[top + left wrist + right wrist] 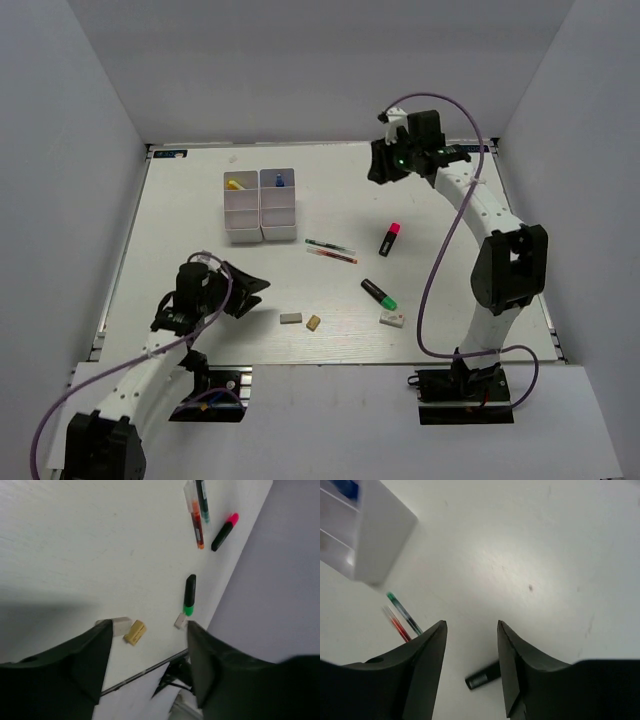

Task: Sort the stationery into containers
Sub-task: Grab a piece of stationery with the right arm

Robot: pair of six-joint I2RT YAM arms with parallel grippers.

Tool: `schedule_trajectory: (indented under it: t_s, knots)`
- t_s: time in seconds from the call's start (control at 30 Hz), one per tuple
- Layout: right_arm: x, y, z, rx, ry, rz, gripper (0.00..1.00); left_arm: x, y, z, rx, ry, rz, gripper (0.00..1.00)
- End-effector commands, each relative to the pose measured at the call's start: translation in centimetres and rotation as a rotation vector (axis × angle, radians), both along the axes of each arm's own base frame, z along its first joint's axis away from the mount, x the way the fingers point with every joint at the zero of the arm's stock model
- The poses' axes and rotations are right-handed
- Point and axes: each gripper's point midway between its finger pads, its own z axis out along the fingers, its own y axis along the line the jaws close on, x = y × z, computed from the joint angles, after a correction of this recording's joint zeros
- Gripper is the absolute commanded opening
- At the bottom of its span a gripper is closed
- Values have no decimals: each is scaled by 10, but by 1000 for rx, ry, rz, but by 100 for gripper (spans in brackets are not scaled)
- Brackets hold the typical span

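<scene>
Top external view: left gripper (254, 296), jaws parted, empty, by the tabletop's (450, 200) near edge. Grey eraser (291, 318) just beyond it toward the right edge, long axis along the near edge; tan eraser (313, 322) beside. Right gripper (378, 165) parted, empty, well apart.

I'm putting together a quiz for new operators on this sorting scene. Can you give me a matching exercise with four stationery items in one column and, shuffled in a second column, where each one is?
Items:
1. pink-capped highlighter
2. green-capped highlighter
3. tan eraser
4. blue-capped item

Places (top view):
A. beside the grey eraser
B. in a far compartment of the organiser
C. level with the two pens, to their right
D. just beyond the white eraser

Pairs: 1-C, 2-D, 3-A, 4-B.
</scene>
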Motion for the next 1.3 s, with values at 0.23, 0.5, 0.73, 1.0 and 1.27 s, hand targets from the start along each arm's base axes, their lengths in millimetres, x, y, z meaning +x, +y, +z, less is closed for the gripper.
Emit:
schedule_trajectory:
  t_s: [0.23, 0.5, 0.73, 1.0, 1.27]
  knots:
    - [-106, -94, -103, -193, 536, -134, 57, 39, 3, 16, 331, -23, -281, 100]
    - [-111, -91, -134, -201, 636, -176, 60, 55, 9, 18, 399, -26, -288, 100]
    - [-85, -80, -151, -218, 646, -242, 66, 44, -8, 16, 205, -32, -234, 100]
    - [-66, -75, -171, -273, 636, -349, 69, 55, 43, 27, 511, -1, -92, 100]
    - [-61, -80, -193, -366, 623, -437, 65, 49, 111, 48, 889, 62, 12, 100]
